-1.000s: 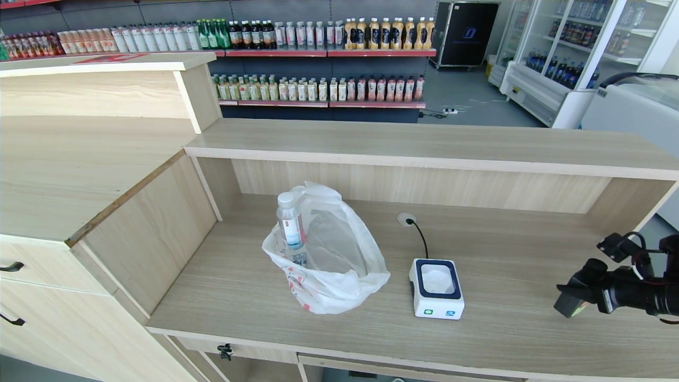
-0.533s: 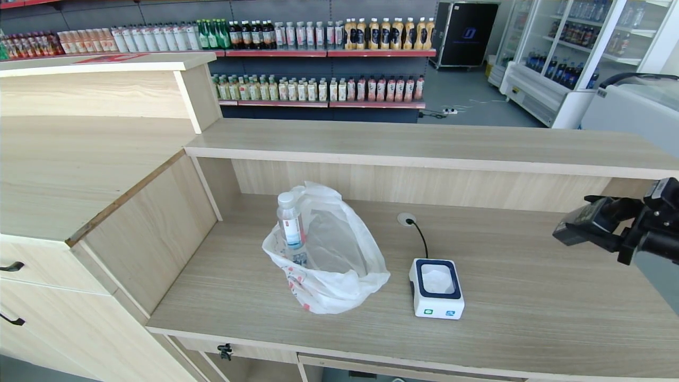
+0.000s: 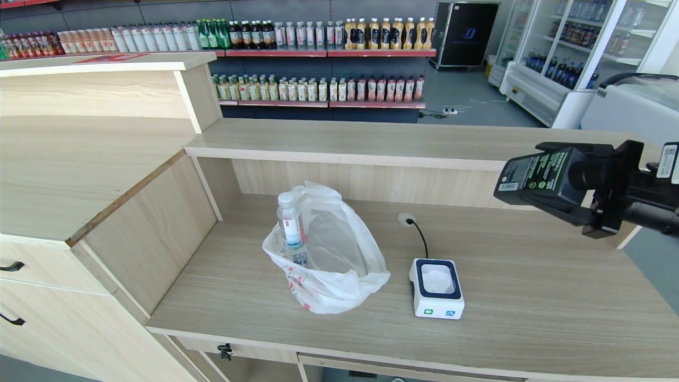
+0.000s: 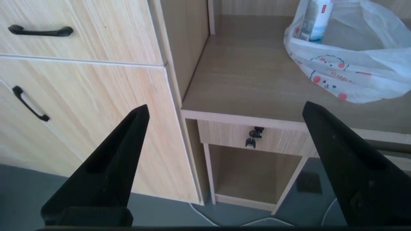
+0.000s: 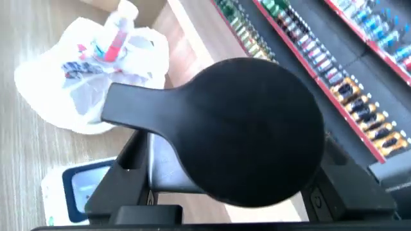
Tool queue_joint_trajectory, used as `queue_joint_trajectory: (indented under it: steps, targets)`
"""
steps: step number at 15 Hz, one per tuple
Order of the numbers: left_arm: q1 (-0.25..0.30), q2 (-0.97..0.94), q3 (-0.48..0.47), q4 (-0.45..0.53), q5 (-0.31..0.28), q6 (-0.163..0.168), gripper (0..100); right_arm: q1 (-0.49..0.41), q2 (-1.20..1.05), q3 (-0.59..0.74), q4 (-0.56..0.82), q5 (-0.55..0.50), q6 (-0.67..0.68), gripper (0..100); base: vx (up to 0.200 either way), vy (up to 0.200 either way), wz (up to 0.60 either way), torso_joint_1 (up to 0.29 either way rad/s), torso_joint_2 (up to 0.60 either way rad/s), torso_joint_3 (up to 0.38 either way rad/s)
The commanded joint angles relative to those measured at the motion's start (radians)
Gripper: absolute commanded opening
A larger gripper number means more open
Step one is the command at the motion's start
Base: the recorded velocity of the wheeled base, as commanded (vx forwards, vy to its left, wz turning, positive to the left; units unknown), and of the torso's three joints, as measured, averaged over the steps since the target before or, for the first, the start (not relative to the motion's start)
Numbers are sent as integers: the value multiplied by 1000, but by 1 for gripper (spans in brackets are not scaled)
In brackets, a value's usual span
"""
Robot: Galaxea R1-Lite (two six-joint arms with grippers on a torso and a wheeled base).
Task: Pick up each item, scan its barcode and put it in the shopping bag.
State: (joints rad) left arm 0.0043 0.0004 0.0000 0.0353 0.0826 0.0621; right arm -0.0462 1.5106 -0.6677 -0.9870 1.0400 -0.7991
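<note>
In the head view the right claw point(image 3: 602, 197) is clenching the near end of a black item point(image 3: 536, 178) and holding it lengthwise in the air at the right end of the wooden counter point(image 3: 530, 318), with the item's label side and a small barcode patch facing the camera. The item is hanging well above the counter top, well apart from the white scanner point(image 3: 436, 289), which is sitting just beside the shopping bag point(image 3: 339, 276). The bag is lying open on the counter with a clear water bottle point(image 3: 290, 220) standing upright inside it against its far left edge, and a black cable point(image 3: 421, 239) is running from the scanner to a round hole in the counter. In the left wrist view the left claw point(image 4: 225, 109) is hanging wide open with nothing between its two dark fingers point(image 4: 106, 176), well above the level of the counter top, out in front of the counter's front edge and facing the cabinet drawers point(image 4: 77, 38), while the bag is showing on the counter top farther off. In the right wrist view the black item is sitting between the right claw's fingers, its rounded end turned toward the camera, with the bag, the bottle in it and the scanner lying on the counter beyond
</note>
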Motion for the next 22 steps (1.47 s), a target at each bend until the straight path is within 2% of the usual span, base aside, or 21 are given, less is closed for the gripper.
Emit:
queue_joint_trajectory:
  steps: [1, 4, 11, 14, 21, 22]
  targets:
    - [0, 0, 0, 0, 0, 1, 100, 180, -104, 11, -61, -1, -3, 0, 0, 0, 0, 0, 0, 0]
    - [0, 0, 0, 0, 0, -1, 100, 278, -148, 20, -93, -9, -2, 0, 0, 0, 0, 0, 0, 0]
    - [0, 0, 0, 0, 0, 1, 100, 394, -234, 56, -134, -9, -17, 0, 0, 0, 0, 0, 0, 0]
    - [0, 0, 0, 0, 0, 1, 100, 414, -250, 68, -162, -11, -43, 0, 0, 0, 0, 0, 0, 0]
    - [0, 0, 0, 0, 0, 1, 100, 488, -181, 62, -282, -12, -72, 0, 0, 0, 0, 0, 0, 0]
    - [0, 0, 0, 0, 0, 1, 100, 545, -187, 68, -282, -14, -83, 0, 0, 0, 0, 0, 0, 0]
